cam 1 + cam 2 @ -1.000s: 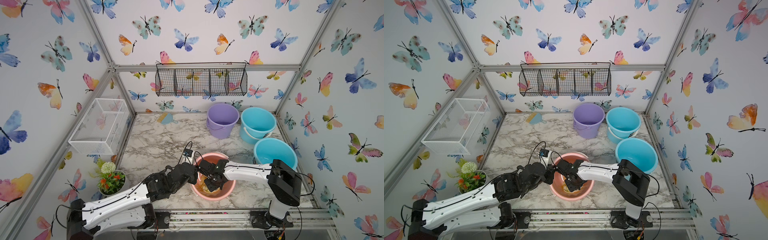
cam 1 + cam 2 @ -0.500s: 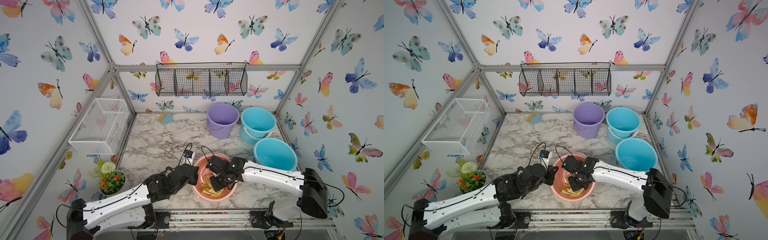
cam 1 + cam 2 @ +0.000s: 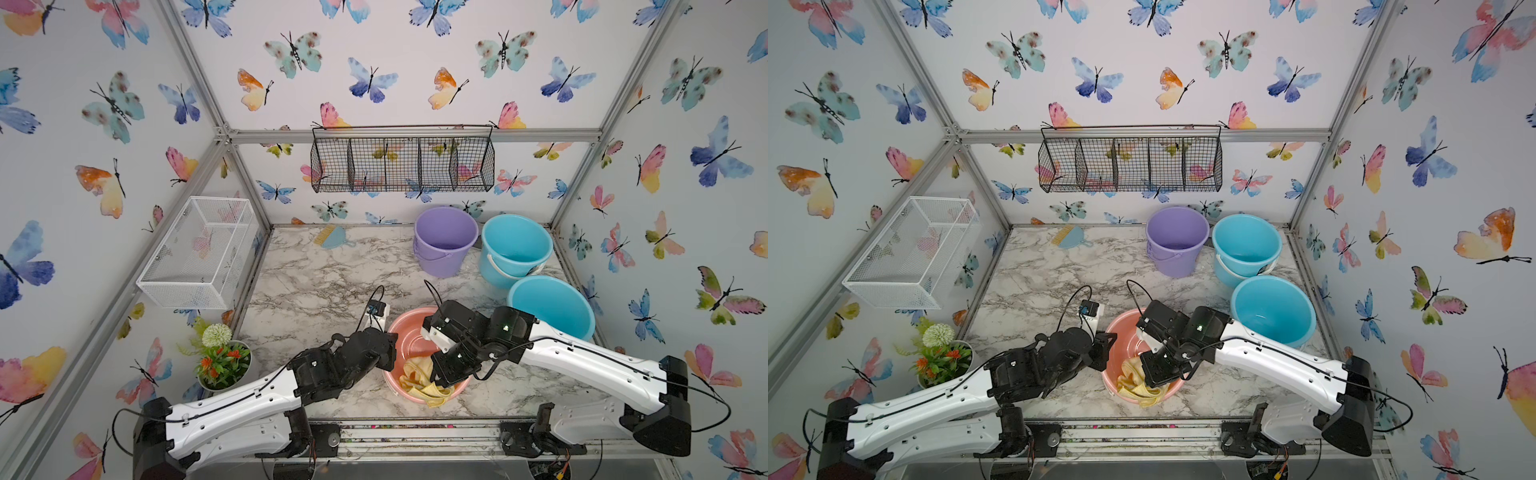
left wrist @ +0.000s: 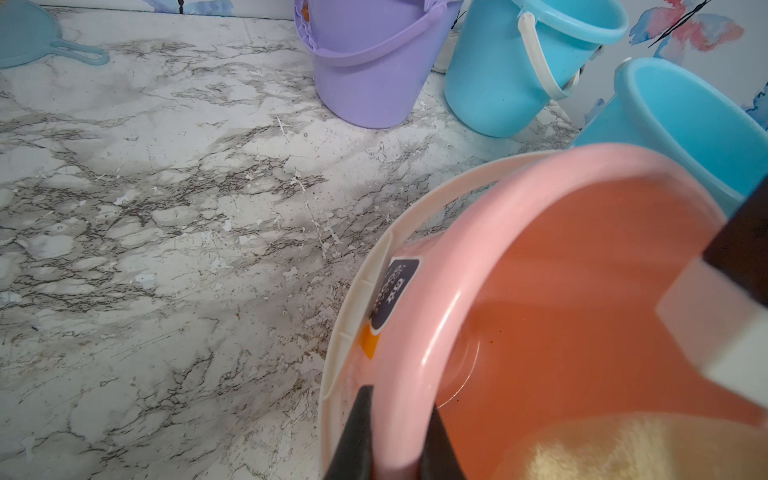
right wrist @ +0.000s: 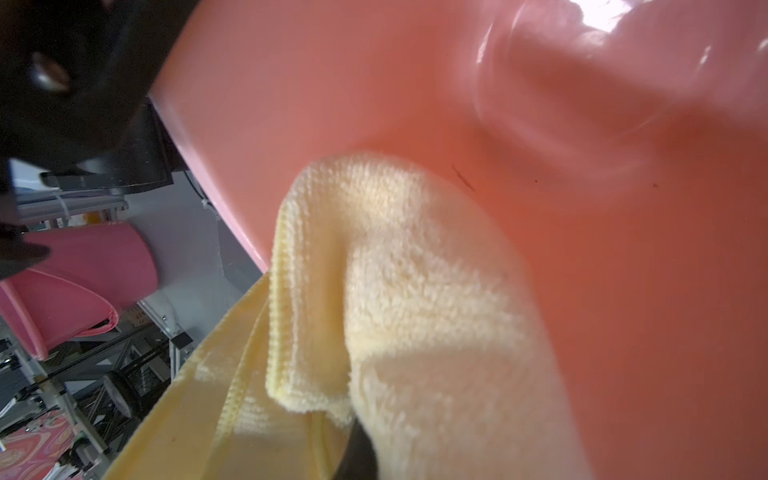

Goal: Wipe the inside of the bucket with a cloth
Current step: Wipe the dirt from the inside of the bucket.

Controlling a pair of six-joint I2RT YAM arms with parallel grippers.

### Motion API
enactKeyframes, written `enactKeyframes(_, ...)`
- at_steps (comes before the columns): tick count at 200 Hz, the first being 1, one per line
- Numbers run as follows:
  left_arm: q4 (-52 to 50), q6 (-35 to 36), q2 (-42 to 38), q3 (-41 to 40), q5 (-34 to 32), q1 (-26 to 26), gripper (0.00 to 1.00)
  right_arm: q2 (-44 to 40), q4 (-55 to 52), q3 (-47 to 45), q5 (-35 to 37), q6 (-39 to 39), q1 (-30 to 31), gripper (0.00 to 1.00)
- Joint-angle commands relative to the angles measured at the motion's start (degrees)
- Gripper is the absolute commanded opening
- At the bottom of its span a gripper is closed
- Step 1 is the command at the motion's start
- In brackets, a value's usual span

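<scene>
We can make out only one piece of writing: a dark label (image 4: pixel 395 291) on the outer wall of the pink bucket (image 4: pixel 478 199), just under its rim. Its pale characters are turned sideways and too blurred to read. A plain orange sticker (image 4: pixel 370 343) sits just beside it.

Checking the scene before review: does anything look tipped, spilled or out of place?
The pink bucket is tilted, not upright, the left gripper pinching its rim. The cloth, clamped in the right gripper, hangs out over the near rim.
</scene>
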Motion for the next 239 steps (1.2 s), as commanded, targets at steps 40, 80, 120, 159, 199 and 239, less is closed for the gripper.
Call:
enactKeyframes(40,0.30,1.08,-0.12,0.73,0.07,-0.05,0.00,3.41,7.39,-4.33,-4.08,-0.03,0.17,0.01)
enactKeyframes(80,0.89,1.11,0.08,0.75,0.80,-0.08,0.00,8.72,14.39,-8.00,-4.21,-0.63,0.18,0.01)
enactKeyframes(120,0.41,1.02,-0.56,0.85,0.60,-0.10,0.00,15.58,18.31,-10.16,-2.63,-1.22,0.18,0.01)
enactKeyframes(159,0.08,1.02,-0.79,0.75,0.61,-0.04,0.00,22.10,17.81,-9.54,2.54,-1.17,0.18,0.02)
enactKeyframes(199,0.03,0.58,-1.26,0.56,0.68,-0.05,0.00,26.85,16.69,-8.97,9.52,-0.11,0.18,0.01)
enactKeyframes(239,-0.10,0.31,-1.49,0.64,0.85,-0.07,0.00,29.16,14.16,-7.27,14.37,0.21,0.13,0.01)
